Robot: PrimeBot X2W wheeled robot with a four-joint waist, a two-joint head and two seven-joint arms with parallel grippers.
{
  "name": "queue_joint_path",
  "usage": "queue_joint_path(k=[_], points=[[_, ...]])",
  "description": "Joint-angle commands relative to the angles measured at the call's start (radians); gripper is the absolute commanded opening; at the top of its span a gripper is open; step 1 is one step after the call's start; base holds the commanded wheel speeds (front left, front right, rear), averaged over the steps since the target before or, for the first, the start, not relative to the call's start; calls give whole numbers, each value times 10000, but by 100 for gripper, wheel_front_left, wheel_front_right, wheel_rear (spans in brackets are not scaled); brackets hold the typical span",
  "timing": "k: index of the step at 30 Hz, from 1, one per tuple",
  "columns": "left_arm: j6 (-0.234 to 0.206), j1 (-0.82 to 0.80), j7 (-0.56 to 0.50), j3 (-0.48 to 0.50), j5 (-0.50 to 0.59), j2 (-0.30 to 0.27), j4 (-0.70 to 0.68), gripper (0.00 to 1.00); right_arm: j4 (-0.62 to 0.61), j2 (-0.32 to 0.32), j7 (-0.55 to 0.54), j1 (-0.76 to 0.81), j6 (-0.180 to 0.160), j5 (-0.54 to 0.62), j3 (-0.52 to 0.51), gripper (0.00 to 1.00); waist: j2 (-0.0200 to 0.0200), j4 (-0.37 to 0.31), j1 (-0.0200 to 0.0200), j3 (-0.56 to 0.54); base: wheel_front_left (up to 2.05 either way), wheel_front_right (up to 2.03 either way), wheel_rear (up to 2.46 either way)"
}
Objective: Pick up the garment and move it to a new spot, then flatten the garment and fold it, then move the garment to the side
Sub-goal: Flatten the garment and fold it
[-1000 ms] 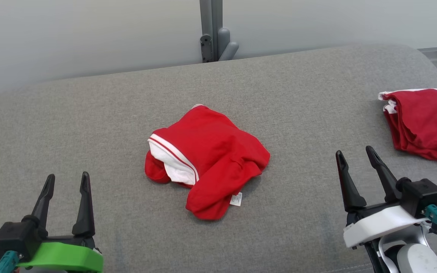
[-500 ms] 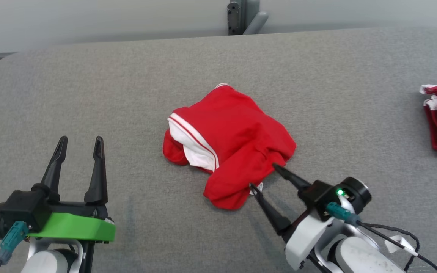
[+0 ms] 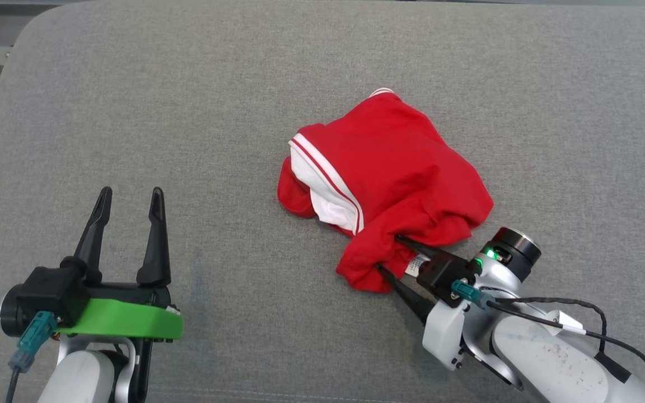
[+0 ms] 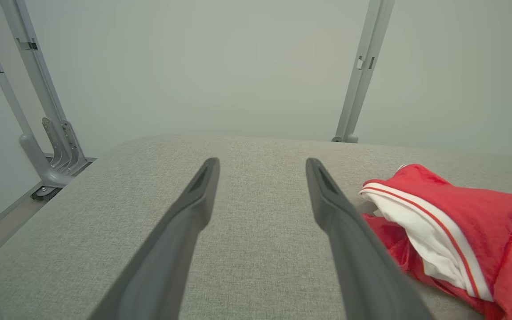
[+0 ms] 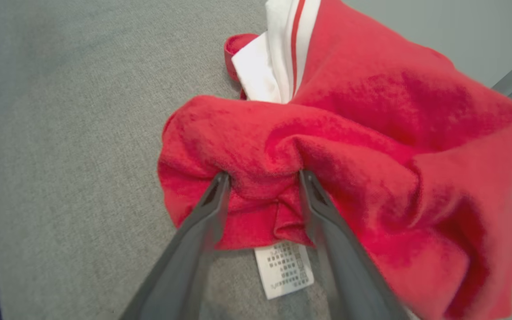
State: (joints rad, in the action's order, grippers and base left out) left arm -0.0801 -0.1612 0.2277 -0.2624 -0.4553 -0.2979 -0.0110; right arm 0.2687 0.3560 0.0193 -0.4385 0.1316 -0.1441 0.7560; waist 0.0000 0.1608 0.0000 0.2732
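The garment (image 3: 401, 162) is a crumpled red shirt with a white, red-striped trim, lying bunched in the middle of the grey padded surface (image 3: 188, 112). My right gripper (image 3: 388, 253) is at its near edge, with both fingers pushed into the cloth on either side of a red fold. In the right wrist view the gripper (image 5: 264, 177) stands open around that fold of the garment (image 5: 371, 111), just above its white label (image 5: 285, 269). My left gripper (image 3: 131, 194) is open and empty, well left of the garment. In the left wrist view that gripper (image 4: 262, 162) has the garment (image 4: 460, 222) to its right.
The padded surface ends in a rounded corner at the far left (image 3: 14, 45). Grey metal frame posts (image 4: 362, 66) and a bracket (image 4: 56, 142) stand beyond its far edge against a pale wall. A black cable (image 3: 580, 313) trails from my right wrist.
The head camera has tilted down and shifted. My right gripper has reached forward to the garment's near edge and its fingers now straddle a fold, slightly narrower. The left gripper stays open.
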Motion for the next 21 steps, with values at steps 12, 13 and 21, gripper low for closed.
queue_joint_path(k=[12,13,21], points=[[-99,-172,104,160,53,-170,105,100,-1846,-573,892,-1131,-19,-560,16,0,0,-545,0,-194,0,0,0],[-107,-155,81,173,53,-196,85,100,-2059,-677,944,-1216,-19,-656,-84,0,0,-615,0,-206,0,0,0],[-204,-59,-34,192,52,-321,-111,100,-2931,-1378,1245,-629,-19,-1245,-2329,0,0,-995,0,-167,0,0,0]])
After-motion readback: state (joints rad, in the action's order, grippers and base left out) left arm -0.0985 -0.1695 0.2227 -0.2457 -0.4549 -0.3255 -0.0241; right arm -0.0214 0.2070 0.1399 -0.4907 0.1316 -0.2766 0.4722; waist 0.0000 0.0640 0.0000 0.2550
